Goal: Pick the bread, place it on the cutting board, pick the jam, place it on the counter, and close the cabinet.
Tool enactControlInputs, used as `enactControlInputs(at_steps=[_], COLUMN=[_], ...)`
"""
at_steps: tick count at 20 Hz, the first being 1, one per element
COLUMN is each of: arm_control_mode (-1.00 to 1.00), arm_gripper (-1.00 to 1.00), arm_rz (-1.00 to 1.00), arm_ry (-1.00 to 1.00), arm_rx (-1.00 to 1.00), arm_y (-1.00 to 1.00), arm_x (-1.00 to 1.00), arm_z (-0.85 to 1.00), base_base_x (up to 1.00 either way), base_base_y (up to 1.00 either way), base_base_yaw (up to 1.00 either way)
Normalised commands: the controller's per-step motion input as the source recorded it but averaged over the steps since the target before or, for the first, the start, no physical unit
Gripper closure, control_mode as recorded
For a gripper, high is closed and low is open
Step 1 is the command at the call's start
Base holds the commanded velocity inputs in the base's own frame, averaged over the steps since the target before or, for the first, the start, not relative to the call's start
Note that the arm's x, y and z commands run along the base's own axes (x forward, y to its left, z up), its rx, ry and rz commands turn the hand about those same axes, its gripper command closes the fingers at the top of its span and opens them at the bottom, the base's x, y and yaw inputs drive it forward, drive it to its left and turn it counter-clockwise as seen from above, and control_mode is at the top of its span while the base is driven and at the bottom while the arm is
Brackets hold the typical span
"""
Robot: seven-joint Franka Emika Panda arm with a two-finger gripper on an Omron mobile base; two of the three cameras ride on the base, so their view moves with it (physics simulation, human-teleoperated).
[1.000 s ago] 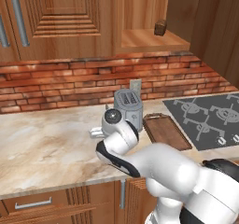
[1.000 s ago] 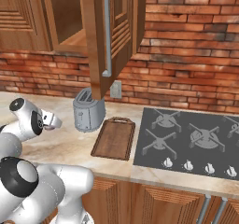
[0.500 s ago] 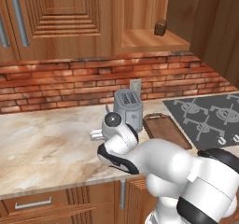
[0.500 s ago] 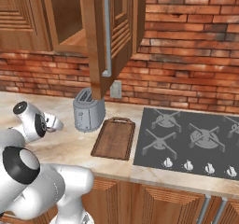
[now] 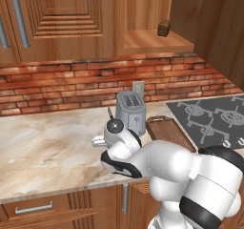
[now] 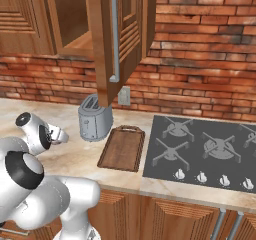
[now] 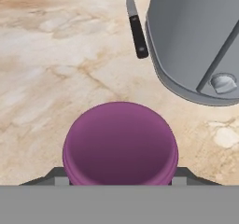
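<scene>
In the hand view my gripper [image 7: 120, 177] is shut on the jam [image 7: 120, 143], a purple jar seen lid-on just above the counter [image 7: 51, 69], next to the toaster [image 7: 200, 36]. The hand [image 5: 98, 140] hangs low left of the toaster in the left base view, and the gripper [image 6: 60, 135] shows likewise in the right base view. The bread [image 5: 164, 27], a dark brown chunk, sits on the open cabinet's shelf. The cutting board [image 5: 169, 133] [image 6: 122, 148] lies bare right of the toaster. The cabinet door [image 6: 107, 39] stands open.
A knife [image 7: 136, 26] lies on the counter beside the toaster [image 5: 130, 110]. The stovetop [image 6: 205, 151] is right of the board. A brick wall [image 5: 71, 85] backs the counter, and drawers [image 5: 33, 209] run below its front edge.
The hand with the jam has sunk slightly toward the counter left of the toaster, and the arm's elbow has shifted a little. Nothing else moved.
</scene>
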Motion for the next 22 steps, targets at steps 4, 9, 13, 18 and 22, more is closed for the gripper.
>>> enactControlInputs(at_steps=[4, 9, 13, 18, 22], arm_control_mode=[-1.00, -1.00, -1.00, -1.00, -1.00], arm_gripper=[1.00, 1.00, 1.00, 1.00, 1.00], arm_rz=[0.00, 0.00, 0.00, 0.00, 0.00], arm_ry=[0.00, 0.00, 0.00, 0.00, 0.00], arm_rx=[0.00, 0.00, 0.00, 0.00, 0.00], arm_y=[0.00, 0.00, 0.00, 0.00, 0.00], arm_x=[0.02, 0.00, 0.00, 0.00, 0.00], arm_z=[-0.15, -0.21, -0.23, -0.18, -0.14], base_base_x=[0.00, 0.00, 0.00, 0.00, 0.00], base_base_y=[0.00, 0.00, 0.00, 0.00, 0.00], base_base_yaw=[0.00, 0.00, 0.00, 0.00, 0.00])
